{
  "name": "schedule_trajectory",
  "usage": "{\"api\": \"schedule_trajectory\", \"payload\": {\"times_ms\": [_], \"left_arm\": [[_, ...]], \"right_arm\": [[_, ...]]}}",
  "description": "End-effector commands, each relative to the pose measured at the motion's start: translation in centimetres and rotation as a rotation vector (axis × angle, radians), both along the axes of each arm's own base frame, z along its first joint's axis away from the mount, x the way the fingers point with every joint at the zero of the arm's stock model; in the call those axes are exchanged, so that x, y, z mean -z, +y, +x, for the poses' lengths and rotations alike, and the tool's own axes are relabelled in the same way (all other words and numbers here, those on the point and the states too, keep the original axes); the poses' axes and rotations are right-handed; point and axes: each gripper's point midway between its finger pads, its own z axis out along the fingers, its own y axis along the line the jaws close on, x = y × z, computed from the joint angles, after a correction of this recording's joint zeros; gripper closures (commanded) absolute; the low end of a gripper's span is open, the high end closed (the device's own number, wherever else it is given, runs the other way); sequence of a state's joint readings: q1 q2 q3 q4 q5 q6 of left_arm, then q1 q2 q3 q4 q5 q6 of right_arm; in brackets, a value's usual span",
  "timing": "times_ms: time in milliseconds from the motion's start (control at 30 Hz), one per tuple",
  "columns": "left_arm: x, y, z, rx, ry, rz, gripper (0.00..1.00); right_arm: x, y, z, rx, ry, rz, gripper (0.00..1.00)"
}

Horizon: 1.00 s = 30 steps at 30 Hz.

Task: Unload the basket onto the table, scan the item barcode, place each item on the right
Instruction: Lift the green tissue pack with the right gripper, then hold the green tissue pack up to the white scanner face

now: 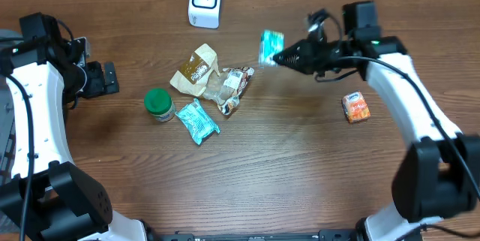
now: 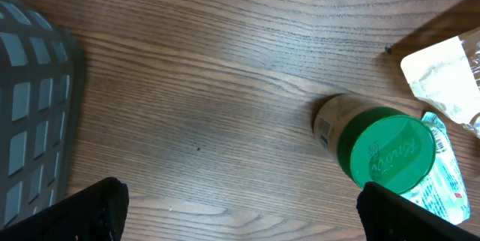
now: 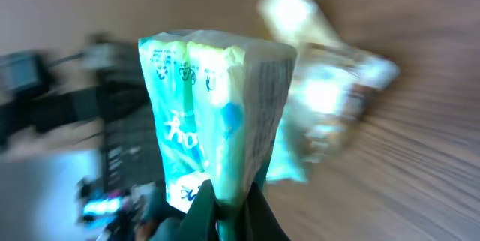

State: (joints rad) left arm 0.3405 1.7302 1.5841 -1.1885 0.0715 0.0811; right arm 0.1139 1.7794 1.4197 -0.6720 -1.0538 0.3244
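Observation:
My right gripper (image 1: 279, 58) is shut on a teal and white snack packet (image 1: 270, 46), held above the table to the right of the white barcode scanner (image 1: 205, 1). In the right wrist view the packet (image 3: 214, 125) stands upright, its bottom edge pinched between my fingers (image 3: 199, 212); the background there is blurred. My left gripper (image 1: 111, 78) is open at the left of the table, nothing between its fingertips (image 2: 90, 211). A green-lidded jar (image 2: 379, 151) lies just right of them.
A heap of items lies mid-table: a tan pouch (image 1: 194, 67), a clear wrapped snack (image 1: 231, 85), a teal packet (image 1: 197, 120) and the green-lidded jar (image 1: 158, 103). A small orange box (image 1: 356, 107) sits at the right. A grey basket (image 2: 30, 113) is at the left.

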Motion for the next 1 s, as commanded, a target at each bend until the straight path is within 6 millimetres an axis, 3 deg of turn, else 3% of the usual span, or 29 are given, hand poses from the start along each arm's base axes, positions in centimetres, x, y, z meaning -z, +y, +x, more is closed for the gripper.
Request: {"api": "schedule_trajectory", "payload": {"times_ms": [0, 200, 533, 633, 733, 867, 967], "left_arm": [[0.0, -0.2, 0.1, -0.002, -0.002, -0.008, 0.0], [0.0, -0.2, 0.1, -0.002, -0.002, -0.008, 0.0], [0.0, -0.2, 0.1, -0.002, -0.002, -0.008, 0.0], [0.0, -0.2, 0.1, -0.002, -0.002, -0.008, 0.0], [0.0, -0.2, 0.1, -0.002, -0.002, -0.008, 0.01], [0.0, -0.2, 0.1, -0.002, -0.002, -0.008, 0.0], [0.0, -0.2, 0.1, -0.002, -0.003, -0.008, 0.0]], "right_arm": [[-5.3, 0.9, -1.9, -0.15, -0.031, 0.255, 0.96], [-8.9, 1.1, -2.7, -0.256, 0.008, 0.399, 0.96], [-9.2, 1.1, -2.3, -0.246, 0.018, 0.396, 0.96], [-7.9, 1.1, -0.7, -0.155, -0.022, 0.325, 0.96], [-4.4, 0.4, 1.4, 0.017, 0.017, 0.169, 0.96], [0.1, -0.5, 2.4, 0.174, 0.069, -0.064, 0.96], [0.6, -0.9, 3.2, 0.238, 0.047, -0.19, 0.96]]}}
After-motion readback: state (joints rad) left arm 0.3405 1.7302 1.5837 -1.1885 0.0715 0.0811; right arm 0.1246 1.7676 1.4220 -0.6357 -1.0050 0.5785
